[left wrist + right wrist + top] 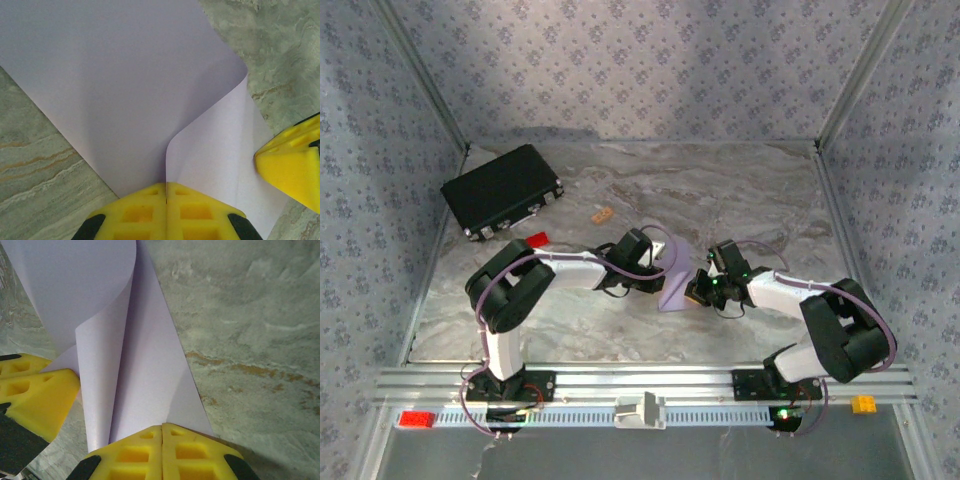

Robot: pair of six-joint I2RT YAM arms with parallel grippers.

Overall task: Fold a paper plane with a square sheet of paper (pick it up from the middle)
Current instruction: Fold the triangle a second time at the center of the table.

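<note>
Square sheet of paper (pixel 677 285) sits near the middle of the desk (pixel 770 190) in the top view. It is pale lilac and partly lifted between the two arms. The left hand (pixel 658 268) meets it from the left and the right hand (pixel 696 290) from the right, the two close together. From this height the exact shape of the curl is hard to read. A black case (pixel 503 190) lies well apart at the far left corner, with a small red block (pixel 537 239) just beside its near edge and a small tan block (pixel 602 214) between the case and the arms.

In the left wrist view, the left hand (pixel 166 187) has its yellow fingers (pixel 135 212) pressed together, pinching the sheet (pixel 125 75) at its edge. From the pinch the paper rises in a soft bend. One broad flap spreads away over the marbled desk (pixel 35 160) and a second flap curves off to the right. One yellow finger (pixel 292 167) of the right hand sits touching or just beside that right flap.

In the right wrist view, the right hand (pixel 162 430) is likewise pressed together on the sheet (pixel 145 365), gripping its lower edge. The paper stands up from the pinch and rolls over into a loose, uncreased curve. Yellow fingers (pixel 35 395) of the left hand lie at the left, against the paper's lower corner. Bare desk (pixel 250 340) lies to the right.
</note>
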